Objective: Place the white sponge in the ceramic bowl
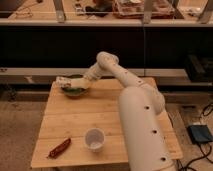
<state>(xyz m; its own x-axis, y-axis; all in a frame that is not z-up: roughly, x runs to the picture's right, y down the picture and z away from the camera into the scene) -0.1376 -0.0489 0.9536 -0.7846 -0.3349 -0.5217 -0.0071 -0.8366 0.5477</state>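
While my arm (122, 75) stretched from the right side of the wooden table (100, 112) toward its far left corner, my gripper (81, 82) hung low over the ceramic bowl (75, 91), at its right half, close to or touching the rim. I could not tell whether the gripper was open or closed, nor whether it gripped anything. The bowl, shallow and dark green, stood near the far edge, close to the far left corner. At its left rim was a small pale flat piece that I took for the white sponge (62, 81). It overlapped the rim and stuck out a little toward the left edge of the tabletop. Whether it touched the rim or was partly inside the bowl I could not tell, nor whether it was held in my gripper.

Near the front edge, about midway along it, a white cup (94, 139) stood upright with its mouth open to the top. To its left, close to the front left corner, a slim reddish-brown item (60, 147) lay flat at a slant. Both were well apart from the bowl.
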